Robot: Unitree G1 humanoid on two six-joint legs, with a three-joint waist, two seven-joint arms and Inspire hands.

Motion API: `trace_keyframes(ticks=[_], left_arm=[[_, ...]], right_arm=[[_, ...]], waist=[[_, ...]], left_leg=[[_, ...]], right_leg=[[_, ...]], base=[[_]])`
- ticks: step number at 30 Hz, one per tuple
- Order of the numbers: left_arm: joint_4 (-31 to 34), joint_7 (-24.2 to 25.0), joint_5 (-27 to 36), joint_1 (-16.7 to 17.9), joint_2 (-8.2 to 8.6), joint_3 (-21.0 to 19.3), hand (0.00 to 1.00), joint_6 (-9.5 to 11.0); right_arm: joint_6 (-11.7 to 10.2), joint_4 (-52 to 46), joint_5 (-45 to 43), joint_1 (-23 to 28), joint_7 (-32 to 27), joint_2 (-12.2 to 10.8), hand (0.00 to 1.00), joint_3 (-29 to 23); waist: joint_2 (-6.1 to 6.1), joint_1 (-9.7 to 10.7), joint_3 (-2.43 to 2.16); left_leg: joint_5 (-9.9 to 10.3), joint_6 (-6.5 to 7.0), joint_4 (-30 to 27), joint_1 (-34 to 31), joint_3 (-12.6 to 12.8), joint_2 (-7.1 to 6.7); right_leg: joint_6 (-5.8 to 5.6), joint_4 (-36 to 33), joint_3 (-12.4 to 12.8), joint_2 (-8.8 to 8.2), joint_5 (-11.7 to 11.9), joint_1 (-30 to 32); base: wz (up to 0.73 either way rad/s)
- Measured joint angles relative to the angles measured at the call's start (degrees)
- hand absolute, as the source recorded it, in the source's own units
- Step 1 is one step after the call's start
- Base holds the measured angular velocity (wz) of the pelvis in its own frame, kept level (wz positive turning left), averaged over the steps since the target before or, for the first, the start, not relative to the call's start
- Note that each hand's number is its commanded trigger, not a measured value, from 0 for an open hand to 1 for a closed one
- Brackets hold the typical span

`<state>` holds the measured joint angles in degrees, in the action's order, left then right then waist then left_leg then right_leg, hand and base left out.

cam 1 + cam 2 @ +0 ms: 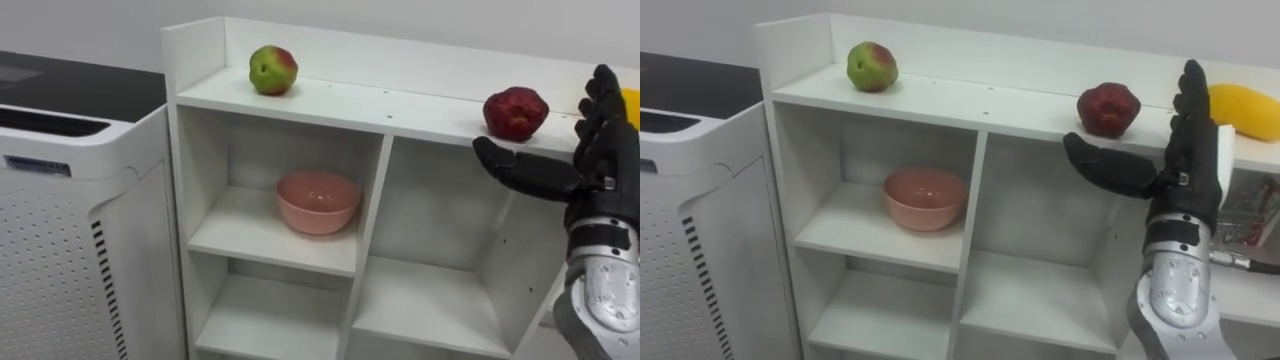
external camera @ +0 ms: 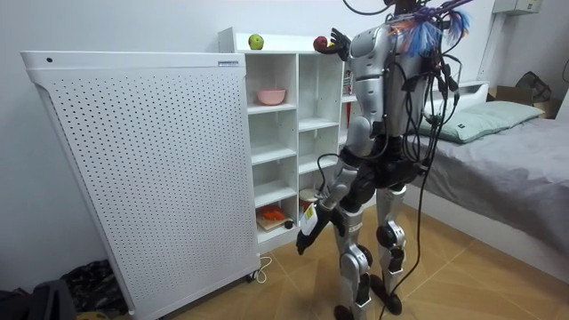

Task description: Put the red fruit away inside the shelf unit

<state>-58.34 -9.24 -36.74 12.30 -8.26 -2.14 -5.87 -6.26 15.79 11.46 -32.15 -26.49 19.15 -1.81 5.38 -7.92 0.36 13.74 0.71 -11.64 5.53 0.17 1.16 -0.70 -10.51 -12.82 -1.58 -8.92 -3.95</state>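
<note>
A white shelf unit (image 1: 400, 108) stands before me. On its top board a green-red apple (image 1: 272, 70) sits at the left and a dark red fruit (image 1: 515, 112) to the right. A yellow fruit (image 1: 1245, 110) lies further right on the same board. My right hand (image 1: 604, 160) is raised in front of the board, open, fingers straight up and thumb stretched left just below the red fruit, holding nothing. In the room view my left hand (image 2: 305, 238) hangs low beside my thigh.
A pink bowl (image 1: 318, 200) sits in the upper left compartment. A tall white perforated cabinet (image 1: 70, 240) stands close on the shelf unit's left. In the room view, orange items (image 2: 271, 213) lie on a low shelf and a bed (image 2: 507, 151) is to my right.
</note>
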Motion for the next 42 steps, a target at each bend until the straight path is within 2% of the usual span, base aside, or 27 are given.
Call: trace_keyframes(ticks=[1,3,4,5,6,7,16,21,34,37,40,42], left_arm=[[0.0,0.0,0.0,0.0,-0.01,0.01,0.0,0.0],[0.0,0.0,0.0,0.02,0.0,0.06,0.0,0.0],[0.0,0.0,0.0,0.02,-0.01,0.05,0.0,0.0],[0.0,0.0,0.01,0.0,-0.04,0.05,0.0,0.0],[0.0,0.0,0.01,-0.03,-0.04,0.05,0.0,0.0],[0.0,0.0,0.01,-0.07,-0.04,0.05,0.0,0.01],[-0.01,-0.09,0.07,-0.33,-0.18,-0.02,0.0,0.04],[-0.03,-0.09,0.06,-0.29,-0.19,-0.15,0.0,0.03],[-0.08,-0.24,0.17,-0.65,-0.49,0.19,0.0,0.14],[-0.04,-0.24,0.17,-0.99,-0.56,0.12,0.0,0.05],[0.28,-0.36,0.05,-1.27,-0.55,0.13,0.0,0.08],[0.28,-1.61,0.07,-1.27,-0.57,0.16,0.0,0.26]], right_arm=[[0.0,0.15,0.0,-0.04,0.03,0.22,0.06,0.0],[0.0,0.67,0.0,-0.3,0.33,0.94,0.22,0.01],[0.0,0.72,0.0,-0.33,0.39,0.99,0.56,0.01],[-0.01,0.82,-0.01,-0.36,0.4,1.0,0.69,0.01],[-0.2,0.94,0.17,-0.44,0.39,1.12,0.95,0.0],[-0.28,1.04,0.34,-0.49,0.39,1.27,1.0,0.0],[-0.9,4.18,0.43,-2.78,0.98,1.97,1.0,-0.05],[-0.88,4.41,0.57,-3.55,1.28,3.43,1.0,-0.05],[-1.16,3.79,1.78,-3.8,2.61,3.49,1.0,1.67],[-1.06,1.67,1.65,-3.4,3.92,3.45,1.0,2.52],[-1.09,-5.35,-0.45,-0.55,4.46,2.89,1.0,2.71],[-1.11,-10.81,-0.53,2.68,5.05,2.9,1.0,2.88]], waist=[[0.06,0.0,-0.03],[0.13,-0.13,-0.08],[0.13,-0.13,-0.08],[0.13,-0.13,-0.08],[0.13,-0.11,-0.08],[0.13,-0.12,-0.09],[-0.09,-0.12,0.05],[-0.18,-0.24,0.05],[-0.18,-0.23,0.07],[-0.28,0.15,0.04],[-0.46,0.04,-0.1],[-0.55,0.05,-0.52]], left_leg=[[0.0,0.0,0.04,0.0,-0.03,0.01],[0.0,0.0,0.3,-0.03,-0.2,0.0],[0.0,0.0,0.3,-0.04,-0.22,0.0],[0.0,0.0,0.27,-0.03,-0.25,0.0],[0.0,-0.01,0.18,-0.02,-0.3,0.0],[0.0,-0.01,0.15,-0.02,-0.31,0.0],[0.0,-0.01,0.01,-0.14,-0.48,0.01],[-0.01,-0.01,-0.01,-0.28,-0.54,0.02],[-0.04,-0.03,0.05,0.04,-0.03,0.06],[-0.05,-0.06,0.29,0.0,0.33,0.15],[-0.06,-0.09,0.42,0.05,1.0,0.22],[-0.06,-0.09,0.44,0.16,1.14,0.2]], right_leg=[[0.01,0.0,0.0,0.02,0.0,0.0],[0.02,-0.02,-0.01,0.04,0.01,0.0],[0.02,-0.02,-0.01,0.04,0.01,-0.01],[0.02,-0.02,-0.01,0.06,0.01,0.0],[0.02,-0.01,-0.05,0.05,0.01,0.0],[0.02,-0.01,-0.05,0.05,0.01,0.0],[0.02,0.01,-0.94,-0.06,0.01,-0.02],[0.02,-0.02,-1.65,-0.12,0.01,0.05],[0.02,0.02,-0.7,-0.06,0.01,0.02],[0.12,0.0,-0.62,0.04,0.07,0.2],[0.19,0.02,-0.11,0.19,0.11,0.37],[0.19,0.04,0.08,0.18,0.12,0.31]], base=[[0.03],[0.02],[0.0],[0.0],[0.0],[0.0],[0.0],[0.01],[-0.02],[-0.03],[-0.07],[0.0]])
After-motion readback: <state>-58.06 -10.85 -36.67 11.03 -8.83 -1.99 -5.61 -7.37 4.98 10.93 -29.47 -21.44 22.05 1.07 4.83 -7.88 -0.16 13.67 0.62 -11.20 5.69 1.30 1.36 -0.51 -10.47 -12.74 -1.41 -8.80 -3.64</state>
